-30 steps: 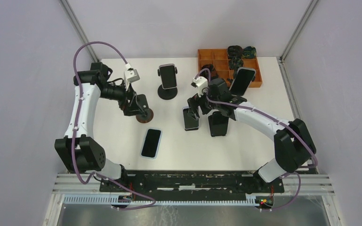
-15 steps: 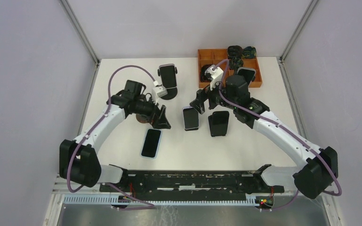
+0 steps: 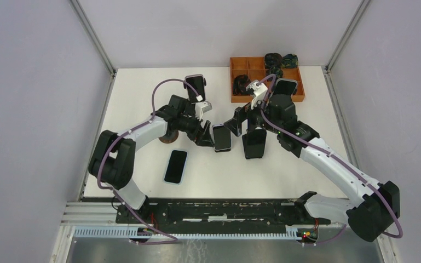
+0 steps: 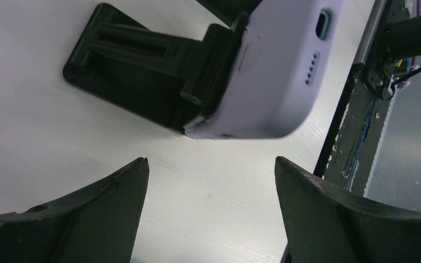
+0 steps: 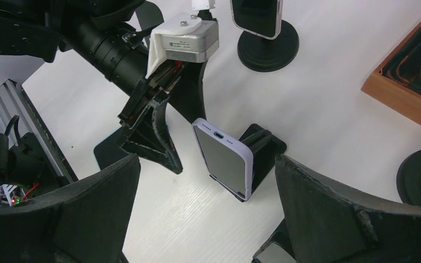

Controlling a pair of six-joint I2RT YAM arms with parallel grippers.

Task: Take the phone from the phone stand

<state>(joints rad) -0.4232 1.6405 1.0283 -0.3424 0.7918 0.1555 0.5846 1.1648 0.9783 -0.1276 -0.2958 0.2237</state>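
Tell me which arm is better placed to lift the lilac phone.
Probably left: the left gripper, open, sits right beside the lilac phone on its stand; the right gripper, also open, looks farther.

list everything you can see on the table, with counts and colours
lilac phone: 1, lilac case, mid-table, propped on wedge stand
wedge stand: 1, black, behind lilac phone
mounted phone: 1, dark screen, far centre, on round black base
flat phone: 1, dark, lying near left
dark phone: 1, right of lilac phone
leaning phone: 1, pale edge, by tray
tray: 1, orange, far right, black items inside
disc: 1, brown, under left arm
table: 1, white
left gripper: open, facing lilac phone
right gripper: open, above it
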